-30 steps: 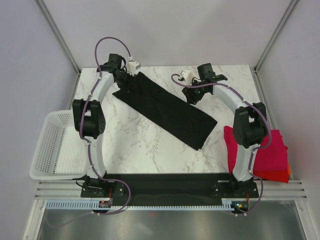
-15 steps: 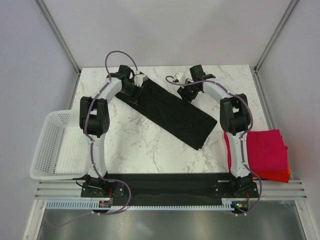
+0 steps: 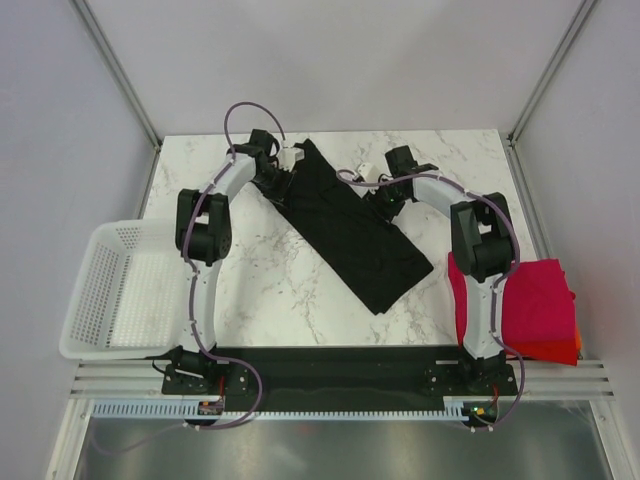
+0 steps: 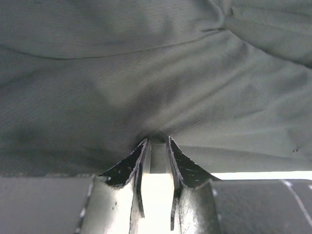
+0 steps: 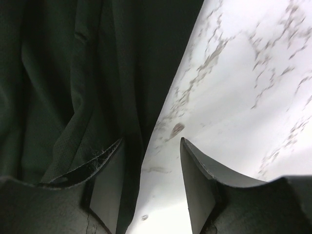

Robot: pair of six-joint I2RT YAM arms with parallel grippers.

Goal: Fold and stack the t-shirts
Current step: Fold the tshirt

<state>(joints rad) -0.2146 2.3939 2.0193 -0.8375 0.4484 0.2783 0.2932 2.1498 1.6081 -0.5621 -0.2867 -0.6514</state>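
The left claw (image 4: 157, 142) is pinched almost closed on a fold of the black t-shirt (image 3: 350, 225), which spreads out ahead of it. In the last half second it has dragged that far end to its right, so the strip now lies steeper on the worktop (image 3: 260, 280). The right claw (image 5: 151, 146) gapes wide, with one finger over the shirt's edge and the other over bare marble. A folded magenta-red t-shirt (image 3: 535, 300) sits to the right of it.

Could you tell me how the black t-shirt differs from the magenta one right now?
The black t-shirt lies as a long diagonal strip across the table, pinched by the left gripper; the magenta t-shirt sits folded compactly at its right edge, no gripper on it. Both are soft cloth.
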